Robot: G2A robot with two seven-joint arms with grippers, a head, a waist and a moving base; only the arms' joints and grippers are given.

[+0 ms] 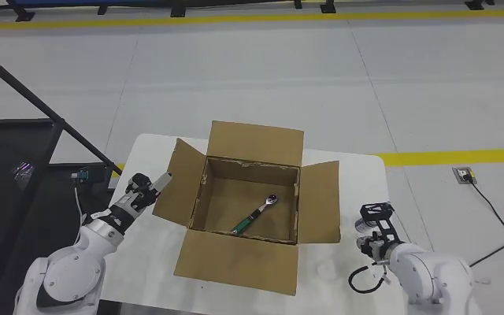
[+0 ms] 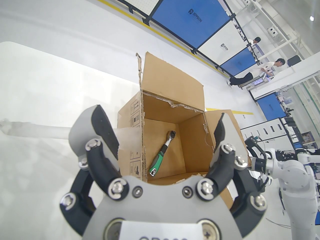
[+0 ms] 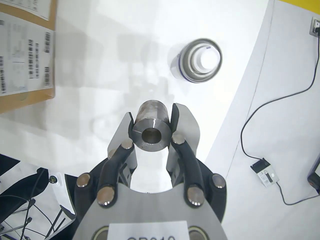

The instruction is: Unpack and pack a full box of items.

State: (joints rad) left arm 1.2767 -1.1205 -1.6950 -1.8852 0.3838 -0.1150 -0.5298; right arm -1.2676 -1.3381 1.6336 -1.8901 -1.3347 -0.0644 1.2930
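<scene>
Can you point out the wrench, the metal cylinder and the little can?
wrench (image 1: 256,214): top view, middle of its shaft.
metal cylinder (image 3: 151,124): right wrist view, end face above the bore.
can (image 3: 197,63): right wrist view, its ringed top.

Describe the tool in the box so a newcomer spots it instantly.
Start at the open cardboard box mid-table. A ratchet wrench lies diagonally on its floor. Unlike the plain steel sleeve in the right end effector, it has a green handle.

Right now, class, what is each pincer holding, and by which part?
The right pincer grips a metal cylinder by its curved sides. The left pincer is open and holds nothing.
</scene>
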